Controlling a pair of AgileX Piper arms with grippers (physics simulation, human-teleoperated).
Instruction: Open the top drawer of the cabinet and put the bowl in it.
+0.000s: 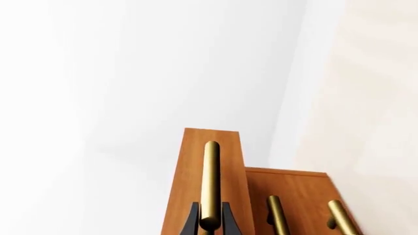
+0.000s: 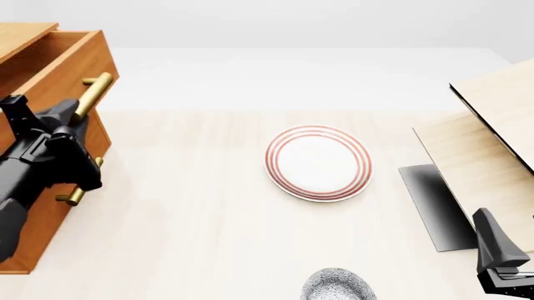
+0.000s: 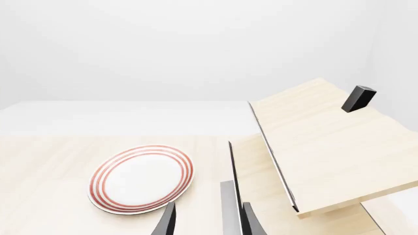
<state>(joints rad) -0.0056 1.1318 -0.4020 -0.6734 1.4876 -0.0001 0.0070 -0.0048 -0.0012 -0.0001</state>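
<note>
Speckled bowl [image 2: 336,286] — round, blue-grey

The setting is a simulated tabletop test scene, not a furnished room. The surroundings are plain white with no walls or fixtures that can be made out. A pale wood-grain desk [image 2: 209,212] carries household items: an orange-brown cabinet [image 2: 46,206] with brass bar handles, a flat plate [image 2: 319,162] with red rings, and a speckled bowl [image 2: 336,286]. Bare light-wood panels [image 3: 326,147] stand at the right side. All surfaces have a smooth, rendered look.
</note>
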